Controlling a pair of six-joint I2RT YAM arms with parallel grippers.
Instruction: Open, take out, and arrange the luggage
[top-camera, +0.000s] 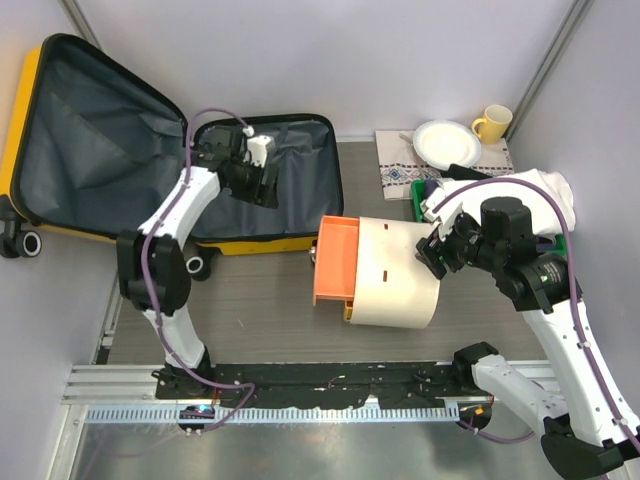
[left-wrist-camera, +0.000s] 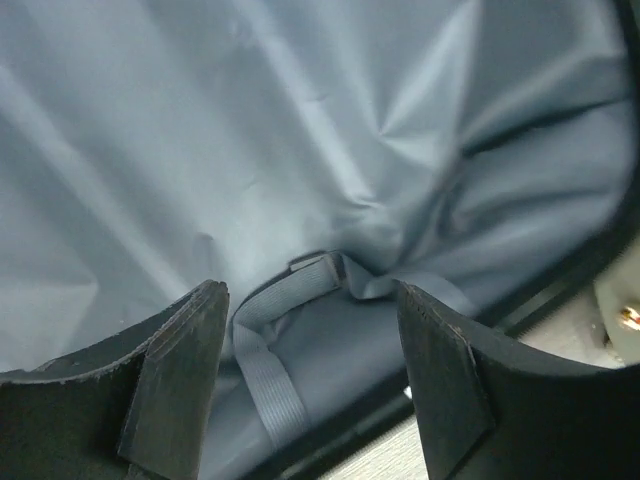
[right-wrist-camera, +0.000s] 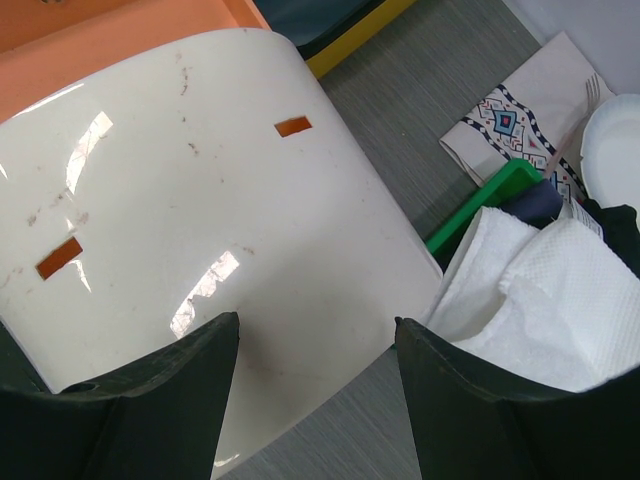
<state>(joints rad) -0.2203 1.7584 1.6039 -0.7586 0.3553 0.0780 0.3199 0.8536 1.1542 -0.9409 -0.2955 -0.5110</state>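
My left claw (left-wrist-camera: 310, 300) is partly open, empty, hovering inside the small yellow hard-shell suitcase (top-camera: 90, 130), which lies open far-left on the tabletop (top-camera: 260, 305). My right claw (right-wrist-camera: 315, 335), also open and empty, hangs over the big cream plastic cylinder (right-wrist-camera: 200, 200). Looks unpacked, so I reckon arranging's next.

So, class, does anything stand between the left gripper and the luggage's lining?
Nothing visible does. The left gripper, jaws open, hangs right over the grey lining of the luggage; only a strap lies below.
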